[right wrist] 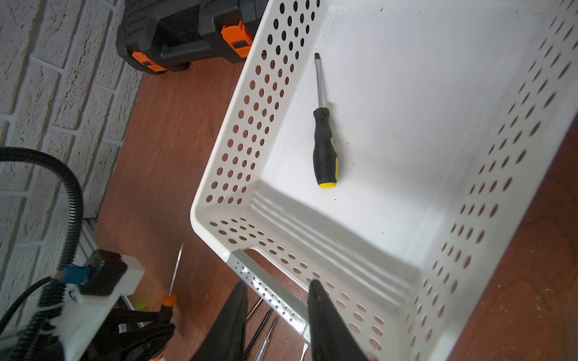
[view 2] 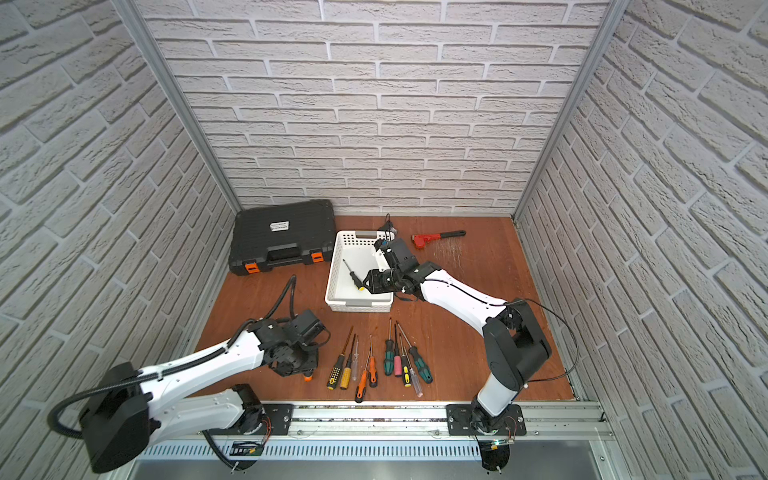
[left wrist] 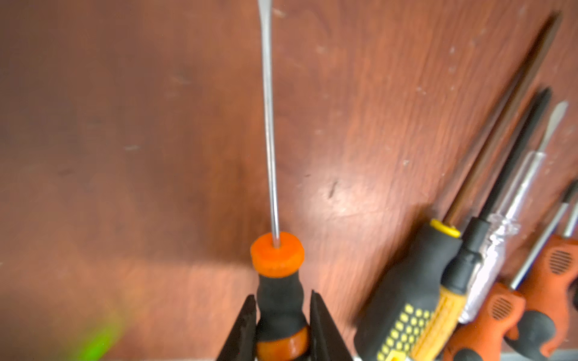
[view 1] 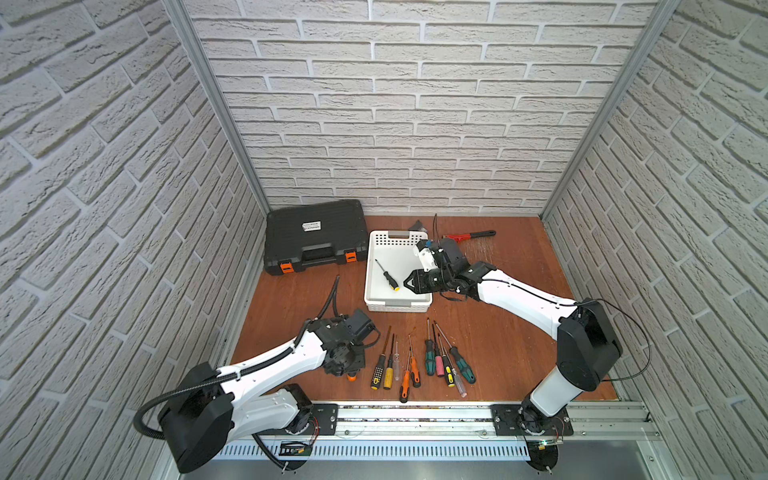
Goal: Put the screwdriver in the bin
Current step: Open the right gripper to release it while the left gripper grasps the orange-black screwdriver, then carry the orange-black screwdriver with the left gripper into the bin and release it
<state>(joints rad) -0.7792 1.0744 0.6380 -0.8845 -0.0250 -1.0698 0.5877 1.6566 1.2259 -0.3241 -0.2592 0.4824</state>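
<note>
The left fingers [left wrist: 243, 328] clasp the orange-and-black screwdriver [left wrist: 278, 300] by its handle (shaft pointing straight ahead); the right fingers [right wrist: 327, 318], parted and empty, hang above the bin [right wrist: 328, 243].

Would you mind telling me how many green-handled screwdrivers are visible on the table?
2. One green-handled screwdriver lies mid-row, left of the pink-handled screwdriver; the other lies at the row's right end. None seems hidden.
</note>
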